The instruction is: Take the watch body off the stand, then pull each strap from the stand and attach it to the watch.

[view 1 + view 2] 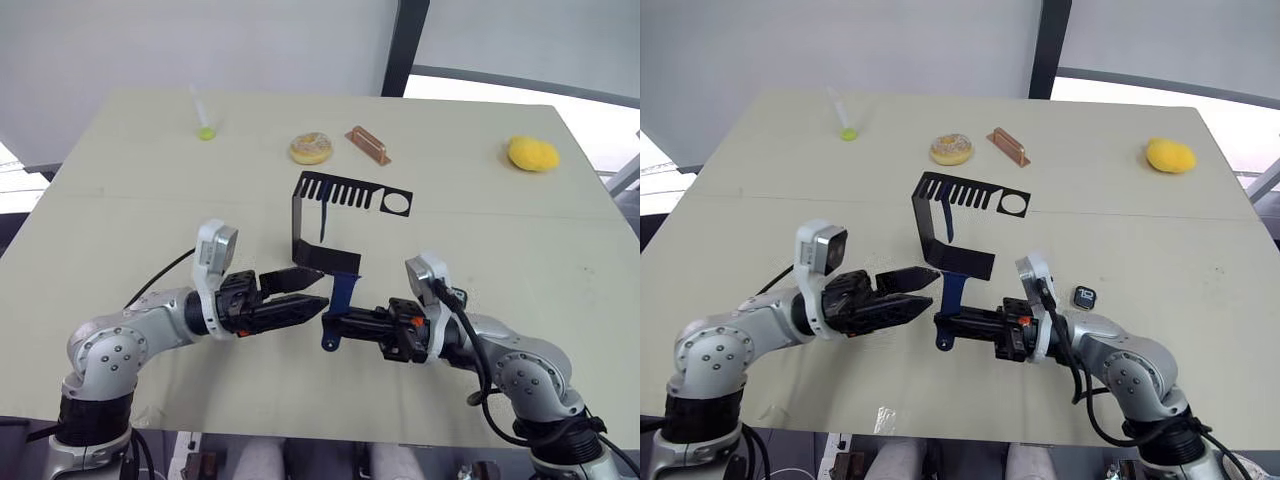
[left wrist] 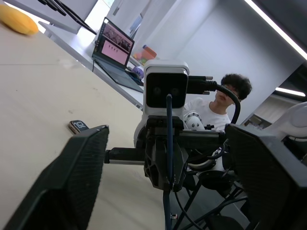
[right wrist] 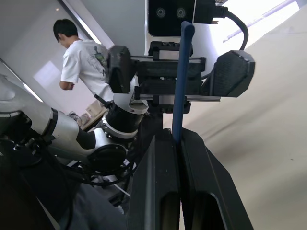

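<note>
The black stand [image 1: 345, 192] rests mid-table, and one navy strap [image 1: 323, 218] hangs from a slot in its top plate. My right gripper [image 1: 328, 322] is shut on the other strap [image 1: 342, 292], held upright just in front of the stand's base; the right wrist view shows this strap [image 3: 182, 81] pinched between the fingers. My left gripper [image 1: 320, 288] is open and faces the right one, its fingertips right beside that strap. The watch body [image 1: 1084, 297] lies flat on the table behind my right wrist, also seen in the left wrist view as a small dark case [image 2: 78, 126].
At the far side of the table are a copper bar [image 1: 367, 144], a round pastry [image 1: 311, 148], a yellow lump [image 1: 532, 153] and a white stick with a green tip [image 1: 204, 120]. A person [image 2: 230, 91] sits on my side of the table near a laptop [image 2: 115, 43].
</note>
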`<state>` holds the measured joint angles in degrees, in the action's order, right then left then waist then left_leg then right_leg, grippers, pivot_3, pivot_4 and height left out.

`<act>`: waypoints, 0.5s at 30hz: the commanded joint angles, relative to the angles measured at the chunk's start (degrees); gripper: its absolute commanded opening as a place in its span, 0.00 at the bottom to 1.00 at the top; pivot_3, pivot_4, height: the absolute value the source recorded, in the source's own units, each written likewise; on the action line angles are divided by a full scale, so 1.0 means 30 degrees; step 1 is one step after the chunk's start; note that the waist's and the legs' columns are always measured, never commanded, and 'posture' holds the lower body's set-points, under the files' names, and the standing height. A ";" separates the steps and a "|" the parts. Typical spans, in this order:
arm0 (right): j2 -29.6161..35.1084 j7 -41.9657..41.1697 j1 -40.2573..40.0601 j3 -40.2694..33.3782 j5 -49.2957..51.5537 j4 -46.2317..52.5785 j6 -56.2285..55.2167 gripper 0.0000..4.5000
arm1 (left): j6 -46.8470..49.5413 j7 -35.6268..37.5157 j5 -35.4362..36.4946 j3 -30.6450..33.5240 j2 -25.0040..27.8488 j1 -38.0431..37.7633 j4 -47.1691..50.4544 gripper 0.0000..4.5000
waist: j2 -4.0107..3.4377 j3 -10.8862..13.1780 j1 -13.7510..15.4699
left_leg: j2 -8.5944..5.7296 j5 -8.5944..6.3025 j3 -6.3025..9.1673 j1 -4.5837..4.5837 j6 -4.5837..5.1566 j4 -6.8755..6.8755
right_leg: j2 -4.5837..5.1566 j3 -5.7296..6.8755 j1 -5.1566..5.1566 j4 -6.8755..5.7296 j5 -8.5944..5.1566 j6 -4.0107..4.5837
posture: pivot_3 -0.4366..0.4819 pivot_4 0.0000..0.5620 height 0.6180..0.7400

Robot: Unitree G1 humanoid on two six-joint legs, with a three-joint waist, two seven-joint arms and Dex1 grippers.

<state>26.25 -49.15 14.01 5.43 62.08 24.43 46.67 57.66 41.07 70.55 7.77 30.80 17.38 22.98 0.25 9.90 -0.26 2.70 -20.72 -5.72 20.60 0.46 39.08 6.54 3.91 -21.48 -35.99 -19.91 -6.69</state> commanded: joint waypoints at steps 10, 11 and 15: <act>-0.0748 0.0933 0.0428 -0.0149 0.0702 0.0801 0.0749 0.00 | -0.0431 -0.1094 0.0633 -0.0357 -0.1502 0.0502 -0.0228 0.61 | 0.0001 0.0000 0.0017 | -0.0005 0.0001 0.0003 0.0010 0.0002 0.0002 | -0.0004 0.0001 -0.0003 0.0004 0.0000 0.0000 | 0.48 0.27 1.00; -0.0793 0.0988 0.0456 -0.0160 0.0683 0.0785 0.0732 0.00 | -0.0464 -0.1152 0.0613 -0.0322 -0.1564 0.0525 -0.0254 0.61 | 0.0000 0.0000 0.0015 | -0.0004 0.0001 0.0003 0.0010 0.0002 0.0002 | -0.0005 0.0001 -0.0003 0.0004 0.0000 0.0000 | 0.48 0.27 1.00; -0.0848 0.1022 0.0510 -0.0144 0.0500 0.0795 0.0636 0.00 | -0.0504 -0.1208 0.0536 -0.0261 -0.1577 0.0489 -0.0299 0.61 | 0.0000 0.0000 0.0016 | -0.0004 0.0002 0.0004 0.0009 0.0001 0.0002 | -0.0009 0.0002 -0.0003 0.0004 0.0000 0.0000 | 0.48 0.27 1.00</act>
<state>24.03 -46.59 15.20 5.59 63.07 24.66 48.95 56.85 37.51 70.78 6.06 26.05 18.58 21.52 0.25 9.90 -0.21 2.69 -20.71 -5.71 20.62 0.46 39.09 6.52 3.92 -21.49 -35.98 -19.91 -6.69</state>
